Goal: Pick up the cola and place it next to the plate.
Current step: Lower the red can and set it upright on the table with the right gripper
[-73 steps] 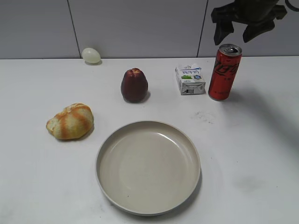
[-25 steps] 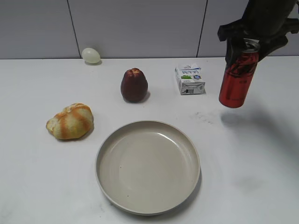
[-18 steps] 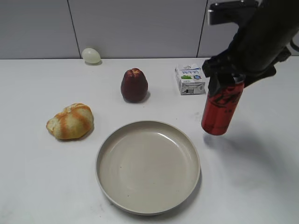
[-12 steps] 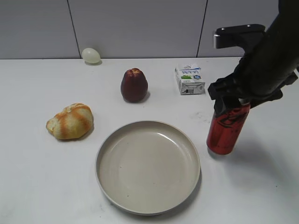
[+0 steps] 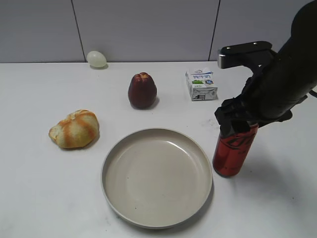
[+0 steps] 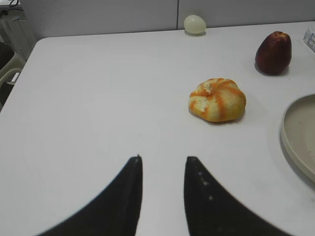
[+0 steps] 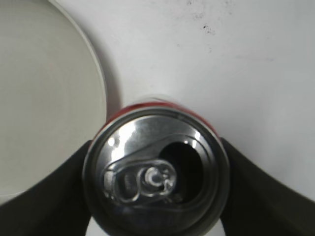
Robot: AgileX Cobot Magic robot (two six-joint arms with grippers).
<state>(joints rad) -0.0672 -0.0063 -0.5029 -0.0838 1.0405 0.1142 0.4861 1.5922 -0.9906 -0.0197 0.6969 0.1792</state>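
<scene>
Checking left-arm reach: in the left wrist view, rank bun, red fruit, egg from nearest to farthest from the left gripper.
From the left gripper:
1. Bun, mid-table, ahead and right.
2. Red fruit, far right.
3. Egg, at the back wall.

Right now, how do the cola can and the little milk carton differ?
The cola can is tall, round and red; the milk carton is short, boxy and white with green and blue print. The can sits by the plate near the front; the carton sits farther back. The right gripper clamps the can's top; nothing touches the carton. The can stands upright; the carton lies on its side.
</scene>
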